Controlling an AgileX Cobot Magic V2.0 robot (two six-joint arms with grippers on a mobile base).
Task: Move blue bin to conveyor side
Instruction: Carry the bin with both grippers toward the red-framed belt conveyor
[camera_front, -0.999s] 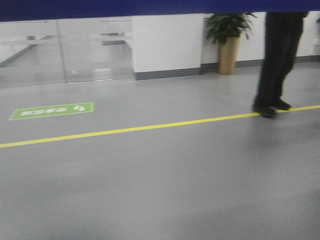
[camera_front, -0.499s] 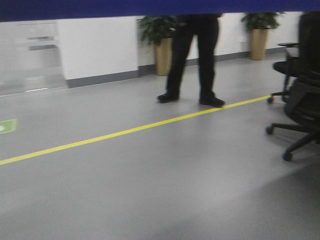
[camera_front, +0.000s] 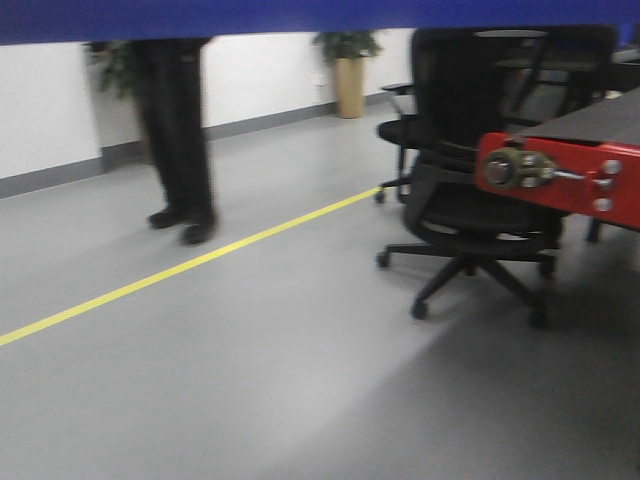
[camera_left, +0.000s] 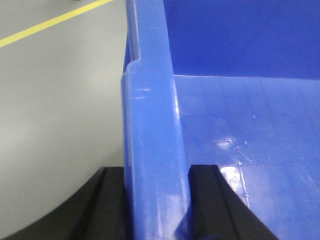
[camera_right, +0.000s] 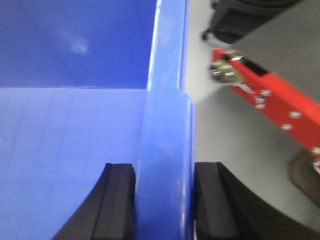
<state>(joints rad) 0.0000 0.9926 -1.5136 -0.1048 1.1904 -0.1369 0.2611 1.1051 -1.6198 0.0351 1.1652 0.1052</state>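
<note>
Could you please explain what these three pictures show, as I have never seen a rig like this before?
This is a two-armed robot on a mobile base, with three cameras. The front-facing camera looks across a grey floor with a yellow line: a person's legs, a black office chair and, on the right, the conveyor, a dark belt with a red edge. The other two cameras sit on the wrists, just behind each end effector, the arm's grasping part. The left end effector and the right end effector each clamp a wall of the blue bin between two black fingers. So both arms hold the bin; what shows of its inside is empty.
</note>
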